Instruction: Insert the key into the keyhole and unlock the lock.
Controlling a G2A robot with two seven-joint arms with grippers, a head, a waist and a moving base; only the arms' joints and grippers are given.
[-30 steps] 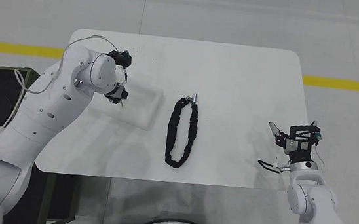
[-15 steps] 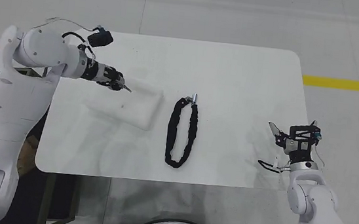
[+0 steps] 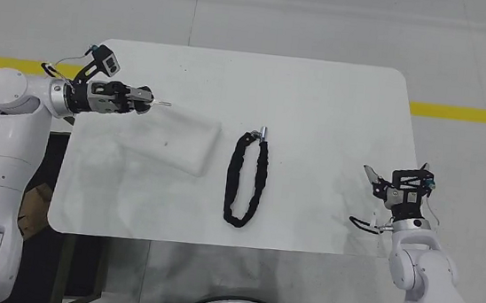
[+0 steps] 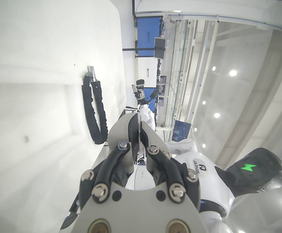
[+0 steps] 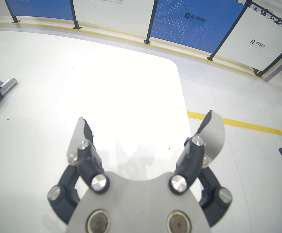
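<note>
A black sleeved chain lock (image 3: pixel 246 179) lies looped at the table's middle, its metal lock head (image 3: pixel 263 134) at the far end. My left gripper (image 3: pixel 146 99) hovers at the far left of the table, pointing toward the lock, shut on a thin metal key (image 3: pixel 161 104). In the left wrist view the key (image 4: pixel 139 126) sits edge-on between the pads, with the chain lock (image 4: pixel 94 110) and its lock head (image 4: pixel 91 71) well ahead. My right gripper (image 3: pixel 369 199) stands open at the table's right edge; its wrist view shows open fingers (image 5: pixel 84 130) and the lock head (image 5: pixel 7 83) far off.
A white shallow tray (image 3: pixel 173 140) lies between the left gripper and the lock. The white table (image 3: pixel 338 99) has rounded corners; grey floor with a yellow line (image 3: pixel 470 114) surrounds it.
The left arm has swung out to the left and the gripper has turned from above the tray to point sideways toward the lock, key still held. The right arm has not moved.
</note>
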